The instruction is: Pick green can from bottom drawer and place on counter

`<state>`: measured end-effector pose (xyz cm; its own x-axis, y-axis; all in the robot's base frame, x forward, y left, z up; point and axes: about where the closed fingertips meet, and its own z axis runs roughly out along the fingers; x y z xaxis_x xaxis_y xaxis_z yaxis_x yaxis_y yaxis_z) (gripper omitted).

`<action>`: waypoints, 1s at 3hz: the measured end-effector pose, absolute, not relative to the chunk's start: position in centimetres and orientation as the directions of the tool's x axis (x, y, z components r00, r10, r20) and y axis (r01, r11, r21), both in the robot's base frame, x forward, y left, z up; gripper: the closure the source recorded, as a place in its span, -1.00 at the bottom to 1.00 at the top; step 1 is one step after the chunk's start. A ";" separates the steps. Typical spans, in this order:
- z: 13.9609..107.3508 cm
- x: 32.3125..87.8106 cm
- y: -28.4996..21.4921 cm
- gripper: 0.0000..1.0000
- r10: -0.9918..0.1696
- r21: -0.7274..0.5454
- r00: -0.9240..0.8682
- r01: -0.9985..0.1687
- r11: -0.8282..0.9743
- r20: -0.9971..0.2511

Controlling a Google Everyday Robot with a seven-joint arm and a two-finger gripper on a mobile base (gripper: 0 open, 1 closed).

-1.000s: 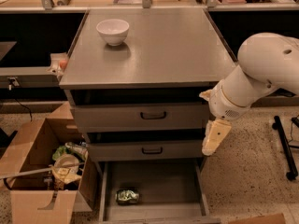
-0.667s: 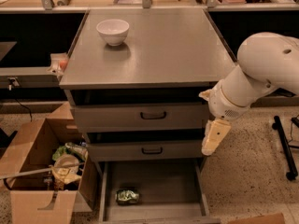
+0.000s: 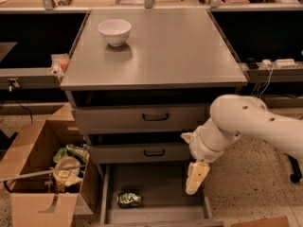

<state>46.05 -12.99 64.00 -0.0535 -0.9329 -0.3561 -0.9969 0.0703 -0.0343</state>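
The green can [image 3: 129,198] lay on its side on the floor of the pulled-out bottom drawer [image 3: 163,183], left of the drawer's middle and near its front. Its long axis ran across the drawer, left to right, and its markings were too small to read. The gripper [image 3: 196,176] hung above the drawer's right rim, pointing down. It was spread wide.

gripper [image 3: 196,177] at right edge of bottom drawer [image 3: 158,186], bare floor around green can [image 3: 129,198]

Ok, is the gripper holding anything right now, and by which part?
Nothing is held. The gripper hangs above the right side of the bottom drawer, while the green can lies apart on its floor.
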 end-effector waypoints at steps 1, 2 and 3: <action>54.7 43.5 -9.3 -1.00 -0.895 0.076 -0.082 -0.996 0.054 -0.438; 54.6 43.6 -9.3 -1.00 -0.896 0.074 -0.081 -0.996 0.054 -0.438; 52.0 43.7 -8.1 -1.00 -0.904 0.036 -0.060 -0.998 0.049 -0.423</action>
